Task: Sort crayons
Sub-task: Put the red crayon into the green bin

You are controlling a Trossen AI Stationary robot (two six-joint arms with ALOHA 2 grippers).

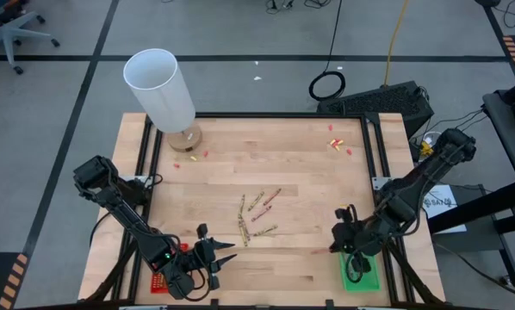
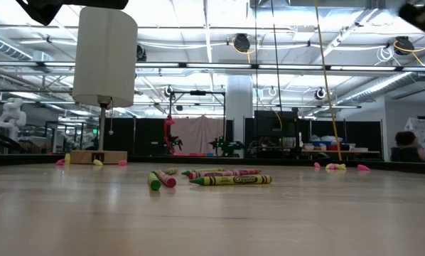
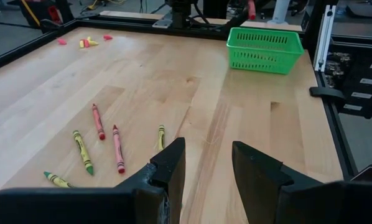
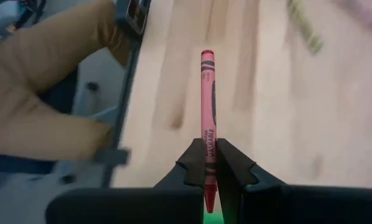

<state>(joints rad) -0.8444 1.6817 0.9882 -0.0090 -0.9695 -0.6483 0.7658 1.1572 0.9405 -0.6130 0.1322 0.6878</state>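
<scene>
Several crayons (image 1: 257,215), olive-green and red, lie scattered flat on the wooden table's middle; they also show in the low view (image 2: 230,180) and the left wrist view (image 3: 117,149). My left gripper (image 3: 208,168) is open and empty, well above the table's near left part (image 1: 214,254), pointing toward the crayons. My right gripper (image 4: 209,165) is shut on a red crayon (image 4: 208,93). It stands at the near right (image 1: 344,231), beside the green tray (image 1: 361,274). Part of each gripper shows in the low view. My right gripper pinches the red crayon between its two fingers at the crayon's lower wrapped part (image 4: 208,142), near its pointed end. The crayon runs along the fingers and sticks out forward past them, its blunt end (image 4: 207,53) away from the gripper. It is lifted clear of the table.
A white lamp shade on a wooden base (image 1: 161,86) stands at the far left. A red tray (image 1: 158,280) is at the near left. Small red and yellow scraps (image 1: 337,145) lie near the far edge. Beyond the table's edge a person's tan-clad limb (image 4: 43,81) shows.
</scene>
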